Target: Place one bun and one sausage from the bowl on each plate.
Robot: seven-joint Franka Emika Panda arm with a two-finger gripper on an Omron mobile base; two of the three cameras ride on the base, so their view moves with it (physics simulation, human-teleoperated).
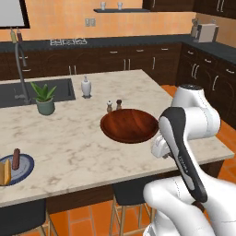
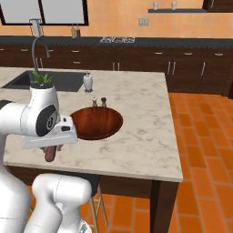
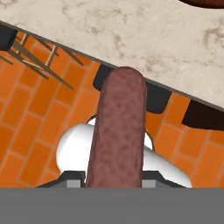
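Note:
My gripper [image 2: 49, 146] is shut on a dark reddish-brown sausage [image 2: 50, 154], which hangs off the near edge of the island, left of the wooden bowl [image 2: 98, 123]. In the hand view the sausage [image 3: 118, 131] stands straight up between the jaws, over the orange floor tiles. The bowl [image 1: 129, 125] looks empty. By the counter's near edge, farther left, lies a dark blue plate [image 1: 26, 167] carrying an orange-yellow bun [image 1: 6, 172] and a second sausage [image 1: 16, 158].
Salt and pepper shakers [image 1: 114, 105] stand just behind the bowl. A potted plant [image 1: 44, 99], a white bottle [image 1: 85, 86] and the sink [image 1: 55, 90] lie farther back. Dark stools [image 1: 129, 193] tuck under the island's near edge [image 3: 144, 78].

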